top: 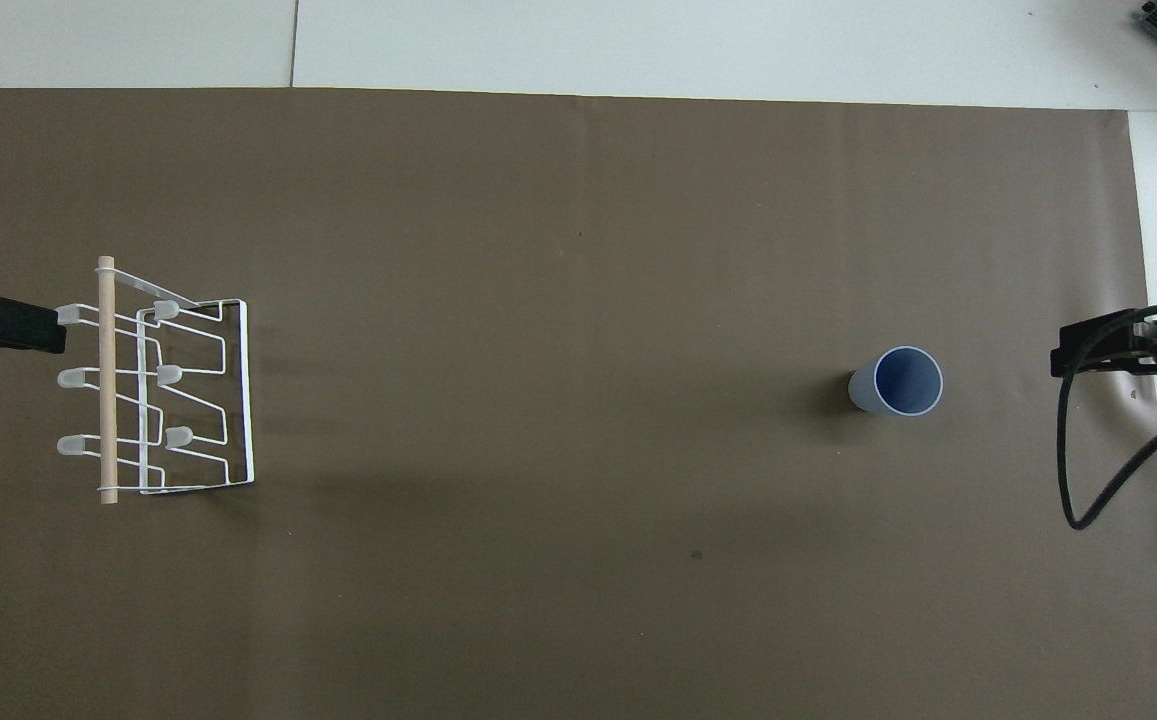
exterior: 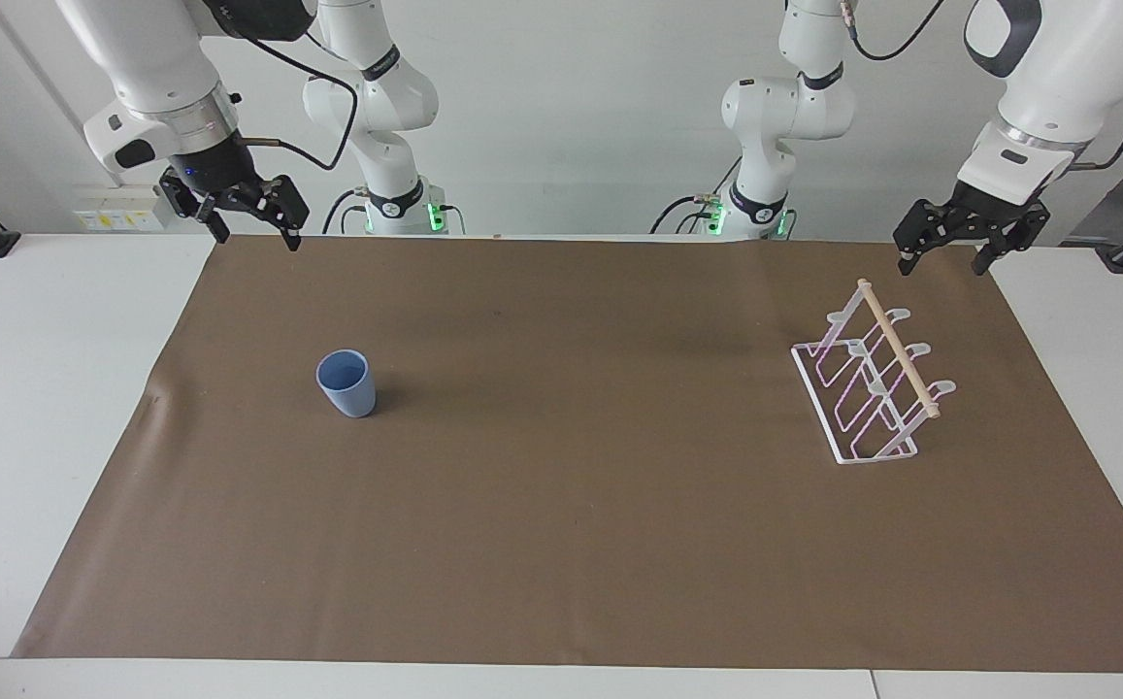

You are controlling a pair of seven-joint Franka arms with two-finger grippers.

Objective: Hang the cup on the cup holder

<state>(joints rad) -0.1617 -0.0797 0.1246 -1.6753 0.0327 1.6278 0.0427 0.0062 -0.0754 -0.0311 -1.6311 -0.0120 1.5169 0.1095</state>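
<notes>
Brown mat point(exterior: 561, 544): it covers most of the white table point(exterior: 47, 437), and its free edge lies closest to the facing camera; the cup and the rack both stand on it.
Cup point(exterior: 346, 382): a small light-blue tumbler without handle, standing upright with its open rim up, toward the right arm's end of the table; nothing touches it.
Cup holder point(exterior: 872, 388): a slanted rack of white wire loops with flat white prongs and a light wooden rod along its top; it stands toward the left arm's end of the table, well apart from the cup, and no cup hangs on it.
Right gripper point(exterior: 248, 225): it hangs in the air over the edge of the mat at the right arm's end; its fingers are spread apart and grasp nothing; it is well apart from the cup.
Left gripper point(exterior: 944, 254): it hangs in the air over the mat's edge at the left arm's end, near the rack's upper end but not touching it; its fingers are spread apart and hold nothing.
Cable point(top: 1098, 450): a black cable loops down from the right arm, seen in the overhead view beside the cup's end of the mat.
</notes>
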